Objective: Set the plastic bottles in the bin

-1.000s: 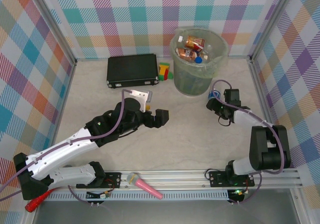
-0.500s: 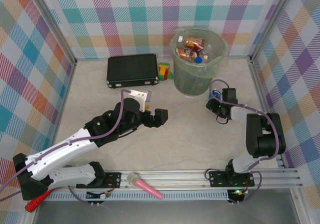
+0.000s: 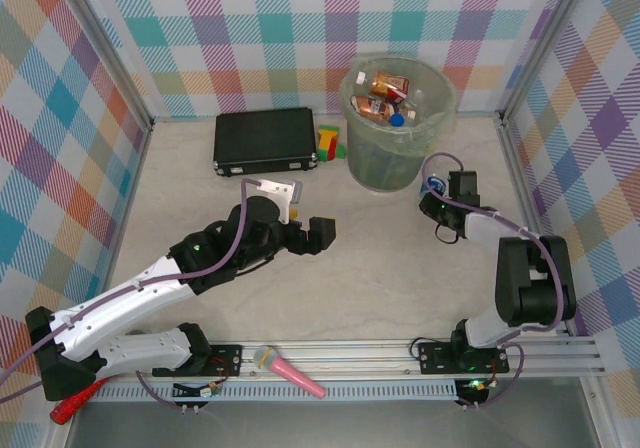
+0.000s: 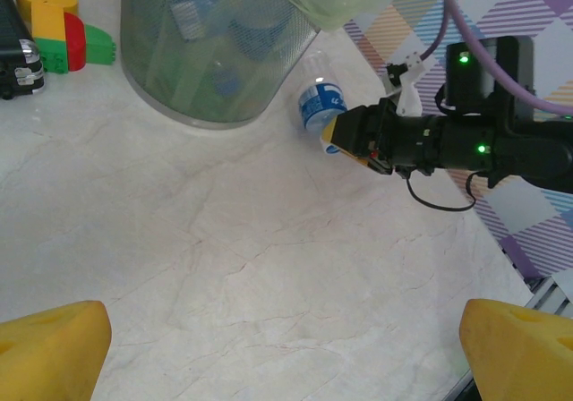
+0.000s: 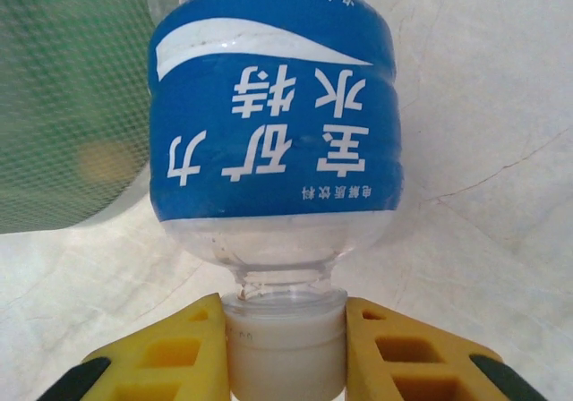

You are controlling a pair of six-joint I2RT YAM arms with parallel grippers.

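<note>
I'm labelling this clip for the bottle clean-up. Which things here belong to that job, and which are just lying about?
Part of the job: blue-labelled bottle, gripped at its cap by the right hand; bottles already in the bin; bin.

Lying about: black case; toy blocks; pink stick; red stick.

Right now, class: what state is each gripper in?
Left gripper: open, empty.
Right gripper: closed on the blue-labelled bottle, at its cap.
</note>
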